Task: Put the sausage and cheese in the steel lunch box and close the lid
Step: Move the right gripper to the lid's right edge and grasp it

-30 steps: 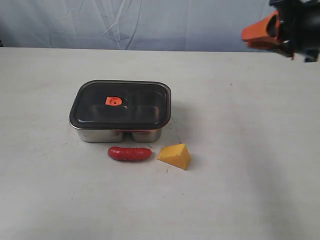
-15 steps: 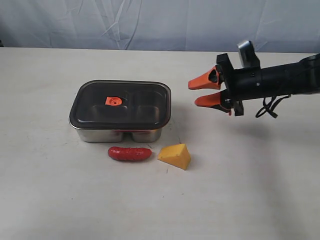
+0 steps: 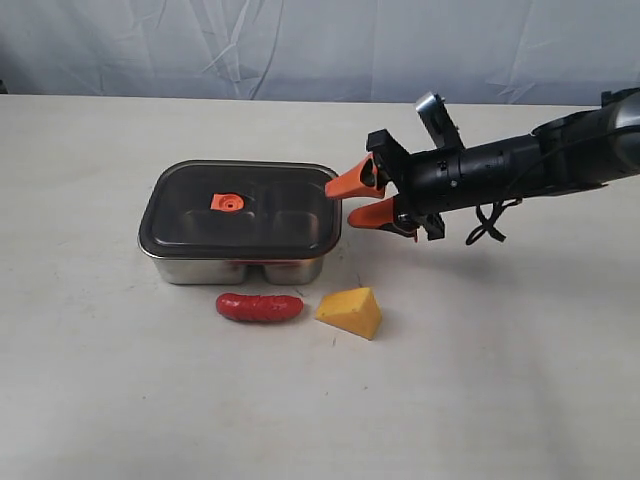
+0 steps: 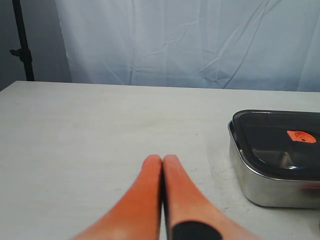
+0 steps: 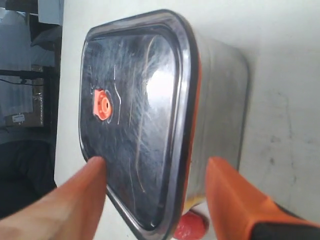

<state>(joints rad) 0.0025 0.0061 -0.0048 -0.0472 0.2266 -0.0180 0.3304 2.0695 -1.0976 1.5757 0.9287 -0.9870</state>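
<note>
The steel lunch box (image 3: 200, 270) sits left of centre on the table with the dark lid (image 3: 240, 210) on top of it, an orange valve tab (image 3: 227, 202) in the lid's middle. In front of the box lie the red sausage (image 3: 260, 306) and the yellow cheese (image 3: 350, 312). My right gripper (image 3: 346, 203) is open at the lid's right edge, one finger above and one below it, holding nothing. In the right wrist view the open right gripper (image 5: 155, 167) straddles the lid (image 5: 135, 115) rim beside the steel wall (image 5: 220, 100). My left gripper (image 4: 161, 161) is shut and empty, left of the lunch box (image 4: 265, 185).
A pale cloth backdrop (image 3: 300, 45) hangs behind the table. The right arm (image 3: 520, 165) stretches in from the right with a loose cable (image 3: 485, 225) under it. A dark stand (image 4: 22, 45) shows at the back in the left wrist view.
My right arm has swept from the far upper right down and leftward to the lid's right edge, its jaws opening on the way. The left gripper, box, sausage and cheese have not moved.
</note>
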